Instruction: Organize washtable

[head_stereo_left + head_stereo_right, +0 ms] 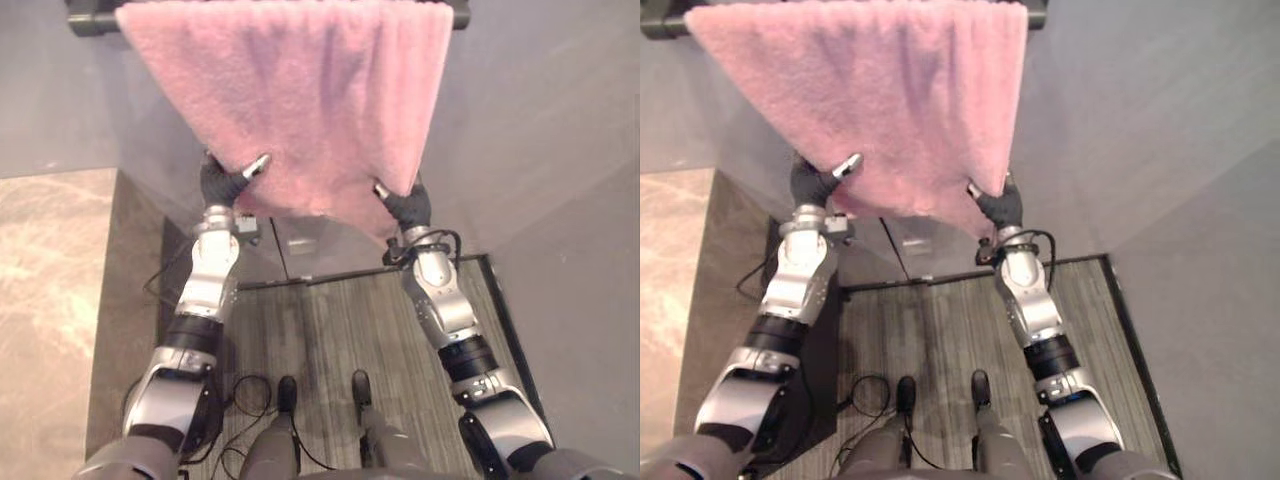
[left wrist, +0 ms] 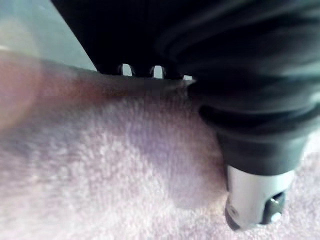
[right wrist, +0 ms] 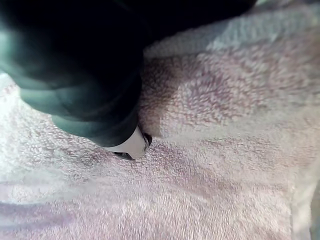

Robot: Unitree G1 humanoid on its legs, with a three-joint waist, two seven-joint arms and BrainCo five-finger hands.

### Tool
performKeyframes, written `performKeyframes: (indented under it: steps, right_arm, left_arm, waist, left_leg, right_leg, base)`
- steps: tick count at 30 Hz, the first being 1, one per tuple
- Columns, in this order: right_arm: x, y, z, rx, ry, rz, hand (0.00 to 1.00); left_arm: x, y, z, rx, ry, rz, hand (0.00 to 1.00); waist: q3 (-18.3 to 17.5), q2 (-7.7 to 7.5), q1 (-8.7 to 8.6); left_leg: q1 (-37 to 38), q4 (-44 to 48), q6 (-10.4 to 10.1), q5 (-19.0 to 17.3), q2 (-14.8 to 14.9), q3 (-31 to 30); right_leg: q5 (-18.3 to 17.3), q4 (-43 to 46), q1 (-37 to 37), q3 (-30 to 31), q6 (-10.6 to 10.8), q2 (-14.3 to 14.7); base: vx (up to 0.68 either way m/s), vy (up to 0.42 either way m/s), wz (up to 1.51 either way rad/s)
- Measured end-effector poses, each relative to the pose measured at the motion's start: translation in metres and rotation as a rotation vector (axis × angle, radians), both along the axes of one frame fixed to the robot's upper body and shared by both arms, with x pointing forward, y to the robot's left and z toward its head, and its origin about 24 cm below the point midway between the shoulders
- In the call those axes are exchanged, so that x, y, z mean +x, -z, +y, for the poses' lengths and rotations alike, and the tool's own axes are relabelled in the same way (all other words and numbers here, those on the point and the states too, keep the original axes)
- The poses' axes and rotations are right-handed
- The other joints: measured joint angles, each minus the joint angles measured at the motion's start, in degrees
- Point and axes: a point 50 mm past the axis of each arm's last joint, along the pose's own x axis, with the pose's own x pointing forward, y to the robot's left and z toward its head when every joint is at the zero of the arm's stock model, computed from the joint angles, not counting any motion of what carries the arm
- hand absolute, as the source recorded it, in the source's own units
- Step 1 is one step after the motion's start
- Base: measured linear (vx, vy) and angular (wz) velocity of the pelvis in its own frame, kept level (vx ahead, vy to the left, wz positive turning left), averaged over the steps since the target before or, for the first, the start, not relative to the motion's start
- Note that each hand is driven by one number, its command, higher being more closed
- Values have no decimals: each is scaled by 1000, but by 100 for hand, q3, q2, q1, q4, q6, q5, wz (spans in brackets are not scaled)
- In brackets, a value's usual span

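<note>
The left hand (image 1: 222,182) pinches the lower left corner of the pink towel (image 1: 290,90). Its thumb (image 2: 252,200) is pressed on the front of the cloth and its fingers are curled behind the edge. The right hand (image 1: 408,207) grips the lower right corner in the same way, thumb (image 3: 131,145) on the pile. The towel is draped over a dark bar (image 1: 90,18) on the wall. Its long axis runs from the bar down towards the robot, and its lower edge is stretched between the two hands.
</note>
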Motion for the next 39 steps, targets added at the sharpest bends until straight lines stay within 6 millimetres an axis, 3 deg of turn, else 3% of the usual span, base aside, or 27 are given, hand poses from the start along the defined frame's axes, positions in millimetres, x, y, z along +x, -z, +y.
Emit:
performKeyframes:
  steps: [7, 15, 28, 29, 30, 31, 39]
  right_arm:
    - [0, 5, -1, -7, 4, 17, 100]
    - [-3, 12, -2, -17, 8, 31, 100]
    - [-11, 22, -6, -20, -3, 31, 100]
    - [-11, 22, -7, -26, 1, 30, 100]
    - [-12, 22, -9, -30, 9, 27, 100]
    - [-13, 22, -11, -29, 16, 23, 0]
    - [-14, 27, -25, -8, 68, 44, 0]
  left_arm:
    - [-1, -1, 2, -50, -17, -11, 100]
    - [-18, 8, 9, -75, -34, -32, 100]
    - [-38, 19, 4, -97, -21, -49, 100]
    - [-39, 21, 4, -99, -20, -44, 0]
    - [-39, 22, 3, -99, -13, -41, 0]
    - [-39, 22, 2, -98, -6, -40, 0]
    - [-43, 33, 7, -98, -21, -8, 0]
  waist:
    - [19, 10, 12]
    - [32, 30, 25]
    - [44, 73, 70]
    - [44, 85, 73]
    - [41, 98, 83]
    - [42, 112, 99]
    - [32, 174, 166]
  left_leg:
    - [152, -93, 0, -2, 43, -29]
    - [242, -105, -2, -5, 48, -100]
    - [355, -112, -3, -4, 43, -185]
    - [371, -112, -3, -5, 43, -186]
    - [377, -113, -3, -5, 43, -191]
    - [377, -114, -4, -6, 43, -196]
    - [375, -149, -6, -6, 45, -197]
  right_leg:
    - [-3, -4, 128, -21, 0, 42]
    - [-66, -4, 246, -51, -25, 39]
    - [-109, -4, 393, -152, -29, 32]
    - [-111, -4, 410, -153, -29, 32]
    - [-116, -4, 419, -157, -30, 31]
    - [-116, -4, 420, -158, -30, 31]
    - [-119, -3, 420, -165, -29, 31]
  base:
    - [94, 55, 2]
    - [54, 56, 4]
    - [65, 49, 3]
    - [38, 39, 2]
    - [42, 48, 2]
    - [39, 48, 2]
    - [34, 43, 1]
